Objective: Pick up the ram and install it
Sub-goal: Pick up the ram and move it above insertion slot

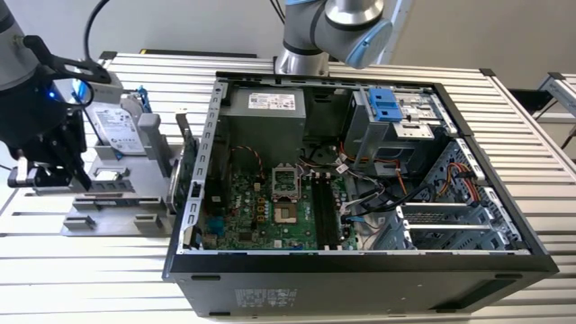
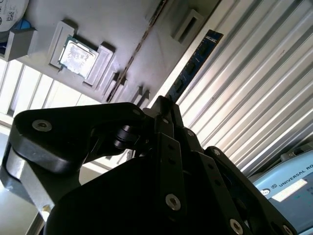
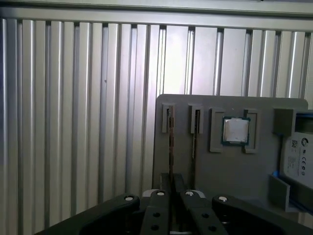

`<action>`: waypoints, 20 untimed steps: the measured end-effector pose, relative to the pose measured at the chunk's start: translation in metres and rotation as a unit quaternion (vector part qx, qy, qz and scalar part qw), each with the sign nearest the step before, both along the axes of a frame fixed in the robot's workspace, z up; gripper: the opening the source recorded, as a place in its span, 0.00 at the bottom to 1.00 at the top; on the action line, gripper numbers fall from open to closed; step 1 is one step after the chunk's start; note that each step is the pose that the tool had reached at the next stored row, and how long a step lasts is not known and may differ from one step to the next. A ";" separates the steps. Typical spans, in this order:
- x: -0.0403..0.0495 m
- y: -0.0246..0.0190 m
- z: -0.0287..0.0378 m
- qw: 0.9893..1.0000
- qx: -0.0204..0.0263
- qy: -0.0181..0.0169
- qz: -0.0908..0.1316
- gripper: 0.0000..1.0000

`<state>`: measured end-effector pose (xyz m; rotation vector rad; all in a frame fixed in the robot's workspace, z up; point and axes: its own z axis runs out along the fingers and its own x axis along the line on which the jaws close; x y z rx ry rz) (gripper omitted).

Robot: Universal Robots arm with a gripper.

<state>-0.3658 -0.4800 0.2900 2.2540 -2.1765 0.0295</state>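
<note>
The ram (image 2: 195, 61) is a narrow dark bluish stick with black chips, reaching out from between my black fingers. My gripper (image 2: 164, 110) is shut on it. In the first wrist view the ram (image 3: 171, 142) shows edge-on as a thin line above my gripper (image 3: 171, 188), running over a narrow slot of the grey fixture (image 3: 205, 166). Whether its far edge still sits in that slot I cannot tell. In the exterior view my gripper (image 1: 54, 177) hangs at the left end of the fixture (image 1: 112, 202), well left of the open computer case (image 1: 360, 263).
The fixture also holds a square silver processor chip (image 3: 235, 130) and a hard drive (image 1: 121, 128). A green board (image 1: 191, 172) stands upright between fixture and case. Inside the case lie the motherboard's long memory slots (image 1: 326, 209). A robot arm joint (image 1: 333, 27) rises behind the case.
</note>
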 end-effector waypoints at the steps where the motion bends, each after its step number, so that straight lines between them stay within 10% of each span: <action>1: 0.0000 0.0000 0.0006 1.000 0.000 0.000 0.000 0.00; 20: -0.0008 0.0000 0.0177 1.000 0.000 0.000 0.000 0.00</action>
